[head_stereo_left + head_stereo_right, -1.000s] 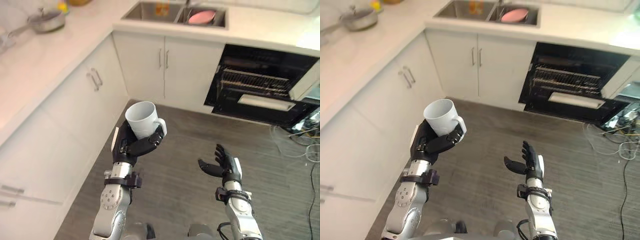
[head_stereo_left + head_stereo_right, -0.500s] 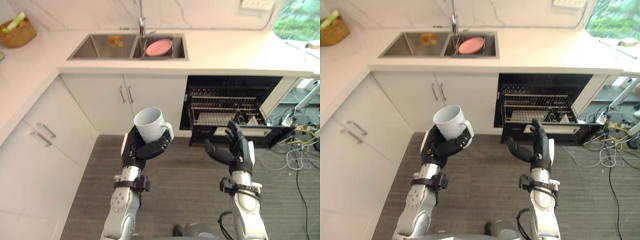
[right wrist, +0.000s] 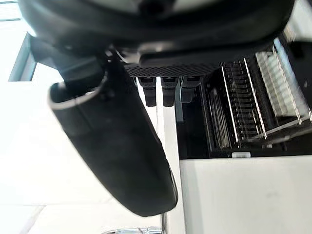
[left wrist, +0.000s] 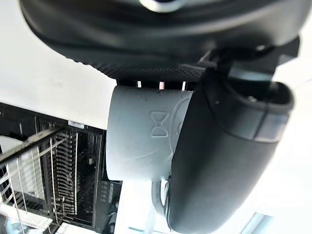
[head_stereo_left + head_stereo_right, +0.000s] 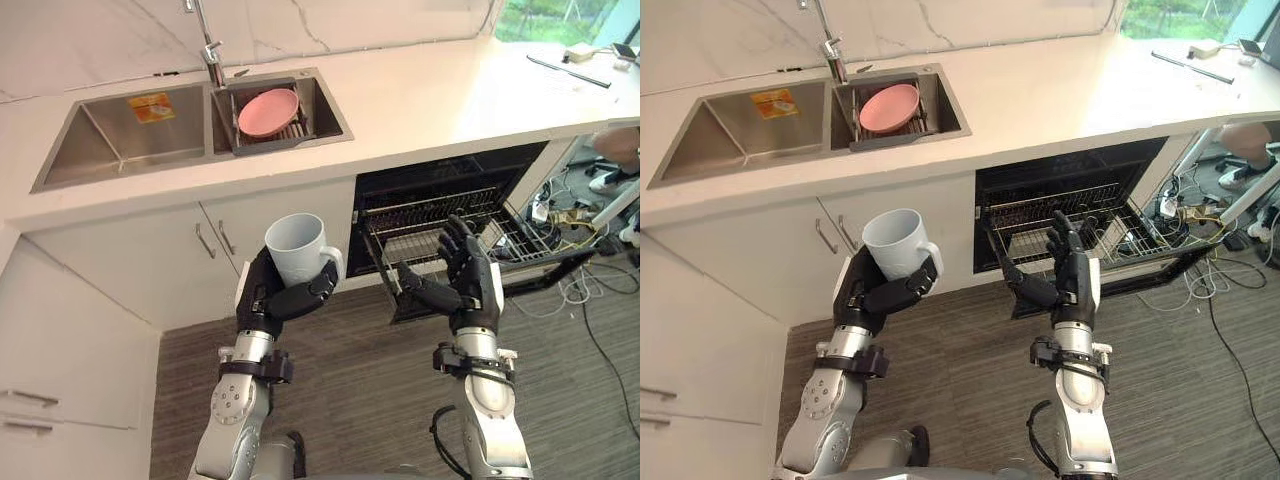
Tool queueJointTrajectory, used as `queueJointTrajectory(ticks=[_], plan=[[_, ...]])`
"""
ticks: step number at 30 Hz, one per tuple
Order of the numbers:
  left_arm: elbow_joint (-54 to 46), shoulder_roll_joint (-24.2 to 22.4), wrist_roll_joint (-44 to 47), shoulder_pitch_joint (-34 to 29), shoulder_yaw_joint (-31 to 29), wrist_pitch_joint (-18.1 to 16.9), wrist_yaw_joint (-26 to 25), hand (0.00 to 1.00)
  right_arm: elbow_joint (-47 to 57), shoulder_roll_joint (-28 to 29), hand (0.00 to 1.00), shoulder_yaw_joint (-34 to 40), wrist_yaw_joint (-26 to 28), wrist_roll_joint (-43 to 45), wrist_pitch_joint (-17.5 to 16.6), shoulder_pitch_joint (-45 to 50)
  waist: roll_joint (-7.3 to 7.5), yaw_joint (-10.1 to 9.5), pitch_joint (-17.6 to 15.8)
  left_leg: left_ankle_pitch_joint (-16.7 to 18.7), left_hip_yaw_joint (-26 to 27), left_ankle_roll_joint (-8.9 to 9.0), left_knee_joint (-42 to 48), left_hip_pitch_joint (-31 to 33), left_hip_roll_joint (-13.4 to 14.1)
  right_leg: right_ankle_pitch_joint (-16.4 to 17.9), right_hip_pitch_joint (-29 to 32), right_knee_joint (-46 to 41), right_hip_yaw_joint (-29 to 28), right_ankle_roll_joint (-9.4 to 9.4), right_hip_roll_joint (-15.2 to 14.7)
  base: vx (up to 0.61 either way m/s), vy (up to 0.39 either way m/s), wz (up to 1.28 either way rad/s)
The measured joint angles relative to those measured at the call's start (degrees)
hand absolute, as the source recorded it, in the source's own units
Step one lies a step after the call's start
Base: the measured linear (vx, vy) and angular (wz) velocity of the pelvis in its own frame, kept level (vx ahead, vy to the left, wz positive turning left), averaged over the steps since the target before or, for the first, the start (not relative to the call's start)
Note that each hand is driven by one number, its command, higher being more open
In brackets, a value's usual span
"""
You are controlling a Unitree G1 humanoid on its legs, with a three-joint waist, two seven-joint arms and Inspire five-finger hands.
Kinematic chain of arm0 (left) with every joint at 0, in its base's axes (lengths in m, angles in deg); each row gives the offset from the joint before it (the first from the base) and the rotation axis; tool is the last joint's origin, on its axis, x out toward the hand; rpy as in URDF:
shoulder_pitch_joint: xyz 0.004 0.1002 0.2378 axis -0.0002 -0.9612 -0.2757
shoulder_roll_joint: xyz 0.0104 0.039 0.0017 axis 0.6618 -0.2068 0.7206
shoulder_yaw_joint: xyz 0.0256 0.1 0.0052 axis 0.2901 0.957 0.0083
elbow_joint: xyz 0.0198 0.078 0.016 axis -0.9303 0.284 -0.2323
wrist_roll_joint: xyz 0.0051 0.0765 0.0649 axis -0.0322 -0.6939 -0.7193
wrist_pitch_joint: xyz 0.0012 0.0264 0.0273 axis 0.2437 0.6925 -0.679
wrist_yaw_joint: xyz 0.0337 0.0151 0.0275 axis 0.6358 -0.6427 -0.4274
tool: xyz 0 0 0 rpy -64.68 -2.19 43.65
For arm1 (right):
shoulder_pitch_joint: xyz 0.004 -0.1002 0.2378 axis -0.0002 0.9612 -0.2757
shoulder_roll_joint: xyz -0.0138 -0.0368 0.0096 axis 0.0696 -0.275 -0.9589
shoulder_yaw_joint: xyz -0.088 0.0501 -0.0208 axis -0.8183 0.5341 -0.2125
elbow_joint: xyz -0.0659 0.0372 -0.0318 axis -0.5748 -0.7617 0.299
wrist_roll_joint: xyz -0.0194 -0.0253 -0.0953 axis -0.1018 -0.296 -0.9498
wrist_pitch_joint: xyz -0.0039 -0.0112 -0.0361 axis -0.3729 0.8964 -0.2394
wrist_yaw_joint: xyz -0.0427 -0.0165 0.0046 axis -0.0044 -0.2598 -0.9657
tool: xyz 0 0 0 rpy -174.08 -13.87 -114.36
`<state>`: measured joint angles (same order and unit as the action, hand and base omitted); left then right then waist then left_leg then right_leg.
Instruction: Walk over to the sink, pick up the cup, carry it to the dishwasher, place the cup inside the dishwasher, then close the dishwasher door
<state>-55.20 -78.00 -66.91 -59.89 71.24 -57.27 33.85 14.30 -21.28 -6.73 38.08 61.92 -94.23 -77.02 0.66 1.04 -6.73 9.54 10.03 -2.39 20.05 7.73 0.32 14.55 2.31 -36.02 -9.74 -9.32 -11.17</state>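
A pale grey cup [image 5: 296, 245] with a handle stands upright in my left hand [image 5: 268, 296], whose fingers curl round its lower body; the left wrist view shows the cup's wall [image 4: 141, 134] against the thumb. My right hand [image 5: 465, 285] is held up open, fingers spread, in front of the open dishwasher [image 5: 455, 195]. The dishwasher's wire rack [image 5: 430, 215] is pulled out, and its door [image 5: 560, 262] hangs down at the right. The double sink [image 5: 150, 120] lies in the countertop above and to the left.
A pink plate [image 5: 268, 108] rests in a rack in the sink's right basin, under the faucet [image 5: 208, 45]. White cabinet doors [image 5: 190, 265] run below the counter. Loose cables [image 5: 585, 290] lie on the wooden floor by the dishwasher door. A person's leg [image 5: 615, 150] shows at far right.
The camera has turned and come closer: sink and dishwasher now sit nearer and lower in view. Both hands keep their finger spread, the cup still in the left.
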Motion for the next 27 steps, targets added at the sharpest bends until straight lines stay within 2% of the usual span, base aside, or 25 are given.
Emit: queueJointTrajectory(ticks=[1, 2, 4, 6, 7, 8, 9, 10, 12, 13, 14, 15, 16, 17, 19, 21, 22, 23, 24, 27], plan=[[-0.07, 0.38, -0.01, -0.07, -0.01, -0.01, -0.01, 0.3, -0.16, 0.08, 0.9, -0.67, 0.22, 0.0, 0.0, -0.07, -0.02, -0.12, 0.0, 0.12, 0.78, -0.19, -1.46, -1.91, 0.03, 0.41, 1.0, -2.43, 1.91, 0.71, -0.27, 0.24, 0.167, -0.76], [-0.4, 0.62, 0.0, -0.07, -0.15, -0.02, -0.01, 0.3, -0.2, 0.18, 0.9, -1.87, 0.66, -0.02, -0.02, -0.14, -0.09, 0.06, 0.15, 0.21, 1.81, -0.31, -4.51, -5.44, 0.3, 1.52, 3.59, -5.94, 6.53, 2.68, -0.42, 0.2, 0.12, -0.51], [-1.21, 0.4, -0.01, 0.12, -0.01, -0.65, 0.07, 0.3, -0.23, 0.19, 0.9, -2.92, 1.4, -0.05, -0.04, -0.85, 0.12, 0.78, 0.58, 0.46, 2.98, -0.38, -7.92, -8.27, 1.09, 3.4, 9.1, -6.59, 12.04, 5.87, 1.65, 0.21, 0.063, -0.41], [-0.93, 0.35, -0.01, 0.27, -0.08, -0.7, 0.08, 0.3, -1.13, 0.12, 0.9, -2.79, 1.65, -0.03, -0.04, -2.29, -0.09, 1.68, 0.45, 0.62, 4.09, 0.1, -9.5, -10.26, 1.79, 3.42, 12.98, -1.96, 15.49, 6.45, 4.05, 0.22, -0.025, -0.31], [-0.61, 0.34, 0.0, 0.37, -0.08, -0.68, 0.11, 0.3, -1.97, 0.02, 0.9, -2.62, 1.6, 0.01, -0.04, -2.73, -0.11, 1.81, 0.4, 1.02, 4.66, 0.82, -9.95, -11.57, 2.32, 1.99, 14.27, 4.03, 17.63, 7.92, 5.58, 0.25, -0.058, -0.25], [-0.43, 0.34, -0.01, 0.48, -0.08, -0.68, 0.12, 0.3, -2.28, -0.01, 0.9, -2.6, 1.54, 0.02, -0.04, -2.7, 0.06, 1.89, 0.51, 1.36, 4.7, 1.33, -9.86, -11.98, 2.43, -0.05, 14.07, 8.25, 17.85, 8.35, 6.67, 0.27, -0.082, 0.02], [-0.02, 0.31, -0.02, 0.82, -0.01, -0.67, 0.13, 0.3, -2.2, -0.21, 0.9, -2.51, 1.46, 0.03, -0.05, -2.13, 0.45, 2.72, 0.49, 2.96, 3.65, 2.67, -8.78, -12.86, 2.16, -9.11, 12.8, 14.07, 16.53, 10.96, 8.43, 0.33, -0.081, 0.16], [1.83, -1.09, -0.04, 1.52, 0.19, -0.64, 0.29, 0.3, -2.33, -1.85, 0.9, -2.14, 1.45, 0.02, 0.01, -1.45, -1.84, 2.73, 0.48, 4.53, 2.96, 3.56, -7.05, -13.2, 4.18, -8.61, 10.79, 14.67, 17.0, 11.35, 9.83, 0.33, -0.079, 0.12], [2.54, -1.81, -0.03, 1.82, 0.11, -0.62, 0.36, 0.3, -2.21, -2.35, 0.9, -1.92, 1.69, 0.27, 0.01, -0.56, -2.46, 2.58, 0.6, 4.71, 2.6, 3.86, -3.97, -12.9, 5.47, -7.53, 9.32, 15.45, 17.21, 12.09, 10.76, 0.28, -0.102, -0.05], [3.05, -1.83, -0.03, 2.2, 0.23, -0.62, 0.49, 0.3, -1.94, -2.29, 0.9, -1.81, 1.68, 0.33, 0.01, 0.12, -2.48, 2.66, 0.59, 4.71, 2.23, 3.88, -2.15, -12.39, 5.9, -7.28, 8.44, 16.1, 17.55, 12.28, 10.95, 0.27, -0.16, 0.14], [4.0, -1.96, -0.04, 2.84, 0.84, -0.48, 0.74, 0.3, -1.26, -1.94, 0.9, -1.34, 1.61, 0.72, 0.02, 1.69, -2.53, 2.71, 0.55, 4.65, 1.37, 4.04, 3.58, -10.77, 6.91, -7.04, 5.96, 17.87, 18.22, 12.57, 11.46, 0.29, -0.175, 0.2], [4.0, -2.14, -0.04, 2.66, 1.33, -0.24, 0.89, 0.3, 0.34, -1.73, 0.9, -1.26, 1.54, 0.94, 0.1, 3.32, -2.55, 2.51, 0.48, 3.81, 1.3, 4.96, 11.5, -8.45, 8.39, -6.88, 3.05, 19.85, 18.24, 12.85, 11.95, 0.34, -0.165, 0.11], [4.0, -2.3, -0.04, 2.51, 1.38, -0.24, 1.19, 0.3, 1.29, -1.6, 0.9, -1.4, 1.55, 1.04, 0.1, 3.97, -2.55, 2.26, 0.47, 4.34, 1.34, 5.57, 14.88, -7.46, 9.22, -6.81, 1.76, 20.56, 18.06, 12.96, 12.07, 0.31, -0.094, -0.14], [3.91, -2.77, -0.03, 2.45, 1.56, -0.25, 1.47, 0.3, 3.72, -1.58, 0.9, -1.47, 1.63, 1.67, 0.08, 5.01, -2.61, 1.57, 0.61, 5.9, 1.25, 5.42, 17.91, -5.89, 9.85, -6.78, -0.05, 21.85, 17.32, 13.01, 12.21, 0.2, -0.021, -0.28], [3.68, -3.6, -0.03, 2.47, 1.45, -0.3, 1.61, 0.3, 6.81, -1.58, 0.9, -1.53, 1.93, 3.32, -0.44, 4.85, -2.81, 1.2, 0.78, 7.6, 0.18, 4.09, 15.27, -3.22, 9.78, -6.81, -0.77, 23.13, 16.06, 12.97, 12.13, 0.14, 0.043, -0.36], [3.71, -3.63, -0.01, 2.46, 1.41, -0.28, 1.62, 0.3, 7.41, -1.53, 0.9, -2.09, 2.28, 4.43, -0.96, 3.7, -3.13, 0.88, 0.99, 7.96, -3.95, 4.42, 7.01, -1.9, 8.35, -7.03, -1.08, 23.42, 13.9, 12.6, 12.02, 0.14, 0.145, -0.57], [3.72, -3.48, -0.02, 2.55, 1.38, -0.29, 1.56, 0.3, 7.14, -1.58, 0.9, -2.79, 2.83, 6.04, -1.02, 3.22, -3.37, 0.71, 1.13, 5.8, -7.58, 4.73, 0.02, -2.09, 7.03, -7.08, -1.1, 23.43, 12.24, 11.96, 12.09, 0.1, 0.149, -0.56], [3.76, -3.48, -0.03, 2.6, 1.39, -0.29, 1.56, 0.3, 7.07, -1.58, 0.9, -2.89, 2.94, 6.35, -1.01, 3.21, -3.45, 0.7, 1.18, 4.53, -8.17, 4.58, -1.45, -2.18, 6.94, -7.04, -1.11, 23.42, 11.85, 11.6, 12.17, 0.13, 0.206, -0.68], [3.94, -3.06, -0.03, 2.76, 1.31, -0.29, 1.54, 0.3, 6.54, -1.61, 0.9, -3.4, 3.43, 7.12, -1.01, 3.29, -3.57, 0.52, 1.53, -0.71, -7.94, 6.25, -3.64, -3.16, 6.83, -6.93, -1.33, 23.52, 10.05, 10.47, 12.36, 0.1, 0.164, -0.46], [4.35, -1.19, -0.61, 3.98, 1.36, -0.28, 1.18, 0.3, 6.23, -0.76, 0.9, -5.02, 4.95, 8.45, -1.0, 3.46, -2.35, 1.27, 2.4, -2.39, -5.26, 4.63, -7.99, -5.69, 4.72, -7.76, -1.56, 25.31, 7.65, 8.64, 10.18, 0.08, 0.185, -0.37]])
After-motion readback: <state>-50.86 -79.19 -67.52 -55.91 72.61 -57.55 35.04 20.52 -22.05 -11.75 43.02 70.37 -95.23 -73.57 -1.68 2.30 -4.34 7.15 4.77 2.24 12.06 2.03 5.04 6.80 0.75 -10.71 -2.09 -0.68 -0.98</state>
